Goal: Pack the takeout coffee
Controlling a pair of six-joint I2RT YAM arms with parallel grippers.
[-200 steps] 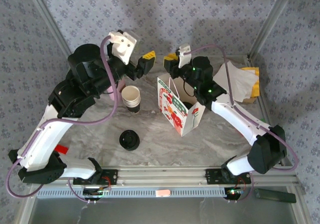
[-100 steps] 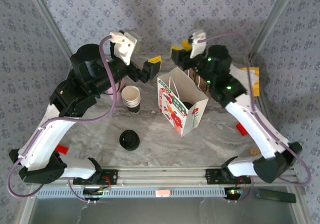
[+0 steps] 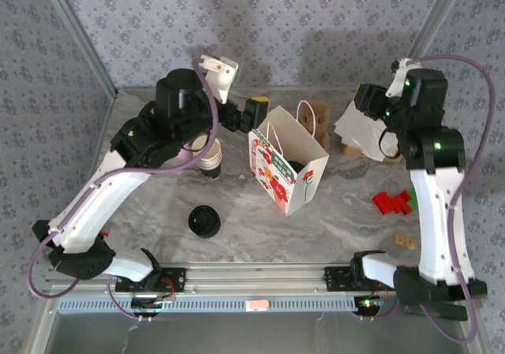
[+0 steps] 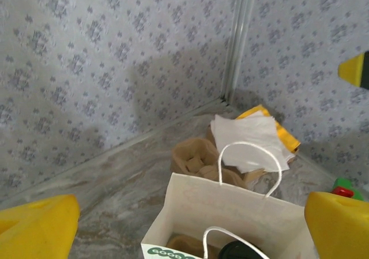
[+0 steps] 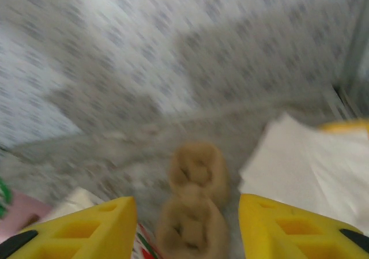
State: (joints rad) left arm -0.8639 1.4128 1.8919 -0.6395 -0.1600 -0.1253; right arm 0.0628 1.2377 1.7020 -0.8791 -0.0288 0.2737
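Observation:
The takeout coffee (image 4: 239, 251) stands inside the white paper bag (image 3: 286, 182); only its round black lid (image 3: 292, 165) shows, low in the bag's open mouth. My left gripper (image 4: 190, 213) hovers wide open above the bag's left rim (image 3: 254, 113), with nothing between its yellow fingers (image 4: 36, 228). My right gripper (image 5: 187, 213) is raised at the back right, away from the bag. It is open and empty, and looks down on the brown cup carriers (image 5: 196, 204).
A stack of lidless beige cups (image 3: 209, 157) stands left of the bag, with a pile of black lids (image 3: 203, 221) nearer the front. Brown carriers (image 3: 317, 117) and white napkins (image 3: 361, 130) lie behind the bag. A red object (image 3: 393, 203) sits at the right.
My right arm has lifted a little from above the bag and swung back to the right, its jaws opening. My left gripper has opened wide and moved right over the bag's rim.

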